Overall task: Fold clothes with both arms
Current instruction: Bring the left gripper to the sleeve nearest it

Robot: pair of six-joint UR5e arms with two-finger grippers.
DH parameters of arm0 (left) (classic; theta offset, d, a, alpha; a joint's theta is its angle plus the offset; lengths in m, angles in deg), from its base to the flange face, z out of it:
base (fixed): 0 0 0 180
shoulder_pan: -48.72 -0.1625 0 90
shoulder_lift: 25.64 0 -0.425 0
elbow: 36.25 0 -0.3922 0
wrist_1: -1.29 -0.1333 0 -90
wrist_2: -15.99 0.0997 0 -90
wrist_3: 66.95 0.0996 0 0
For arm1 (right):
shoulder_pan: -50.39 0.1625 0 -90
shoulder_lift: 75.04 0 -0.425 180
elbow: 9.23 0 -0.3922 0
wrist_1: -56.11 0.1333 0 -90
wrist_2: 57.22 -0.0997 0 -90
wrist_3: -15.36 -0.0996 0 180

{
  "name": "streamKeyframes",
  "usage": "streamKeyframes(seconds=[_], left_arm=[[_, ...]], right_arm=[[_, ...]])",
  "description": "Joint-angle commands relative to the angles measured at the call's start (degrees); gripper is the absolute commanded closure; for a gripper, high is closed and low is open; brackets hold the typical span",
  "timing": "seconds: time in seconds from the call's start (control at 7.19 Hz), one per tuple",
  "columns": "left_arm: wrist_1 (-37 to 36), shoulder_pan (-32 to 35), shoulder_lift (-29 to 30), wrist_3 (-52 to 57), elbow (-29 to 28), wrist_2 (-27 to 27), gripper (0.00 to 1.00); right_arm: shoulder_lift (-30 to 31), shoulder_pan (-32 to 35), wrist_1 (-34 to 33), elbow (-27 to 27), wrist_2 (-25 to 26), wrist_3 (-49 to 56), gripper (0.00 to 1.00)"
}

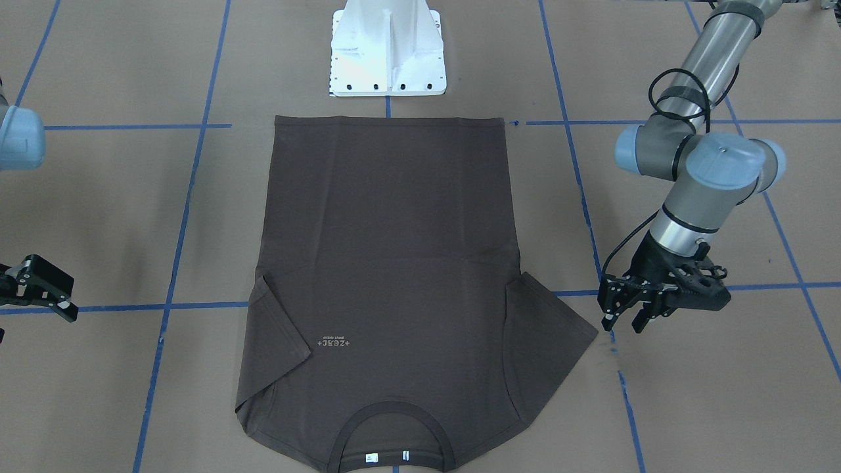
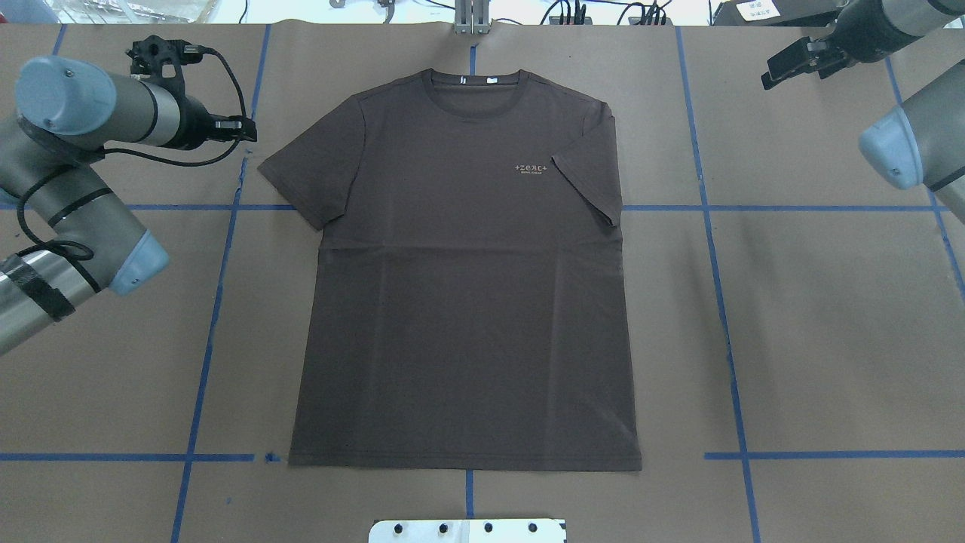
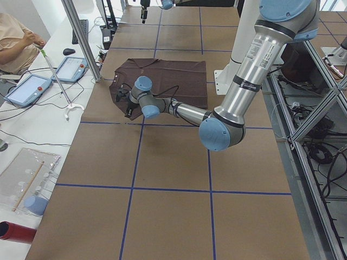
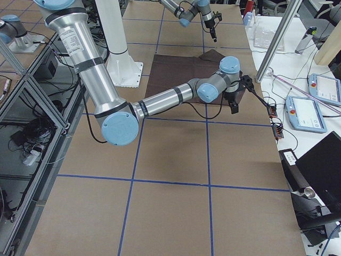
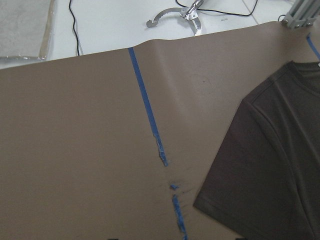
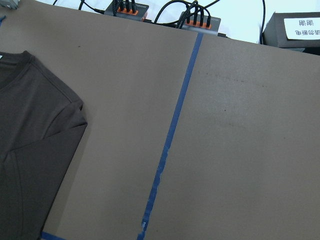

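shirt (image 2: 467, 302) lies flat, chest up, mid-table (image 2: 829, 339), tucked sleeve (image 2: 592, 181) folded inward. left gripper (image 1: 621, 326), jaws spread, hangs beside the flat sleeve (image 2: 309, 173), likely to fold it next. right gripper (image 1: 71, 302), also spread, stands clear.

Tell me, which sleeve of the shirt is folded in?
The sleeve on the robot's right side, next to the pale lettering, is tucked over the front of the shirt. The other sleeve lies spread flat, sticking out.
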Motion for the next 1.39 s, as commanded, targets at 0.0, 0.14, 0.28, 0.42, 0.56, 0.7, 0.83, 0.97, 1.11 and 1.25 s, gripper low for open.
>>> streamKeyframes(seconds=[0.0,0.14,0.28,0.42,0.56,0.7,0.83,0.97,1.11,1.25], left_arm=[[1.2,-2.4,1.9,-0.4,-3.8,3.6,0.43],[2.4,-2.7,1.8,-1.7,-5.0,3.7,0.48],[3.1,-3.4,1.9,-3.8,-5.8,4.1,0.49],[3.1,-3.6,1.9,-3.9,-5.8,4.6,0.49],[3.1,-3.9,1.9,-3.9,-5.9,4.7,0.49],[3.1,-3.9,1.9,-3.9,-5.9,4.7,0.49],[3.1,-4.1,1.9,-3.9,-5.9,4.7,0.49],[3.1,-4.2,1.9,-3.9,-5.9,4.7,0.49],[3.1,-4.3,1.9,-3.9,-5.9,4.7,0.49],[3.1,-4.4,1.9,-3.9,-5.9,4.7,0.49]], right_arm=[[0.5,0.1,0.1,0.1,0.3,0.1,0.00],[0.5,0.1,0.1,0.1,0.4,0.1,0.00],[0.5,0.1,0.1,0.1,0.4,0.1,0.00],[0.5,0.1,0.1,0.0,0.4,0.1,0.00],[0.4,0.1,0.1,0.1,0.4,0.1,0.00],[0.4,0.1,0.1,0.1,0.4,0.1,0.00],[0.4,0.1,0.1,0.1,0.5,0.1,0.00],[0.5,0.1,0.0,0.0,0.6,0.1,0.00],[0.5,0.1,0.0,0.0,0.6,0.1,0.00],[0.5,0.1,0.1,0.0,0.6,0.1,0.00]])
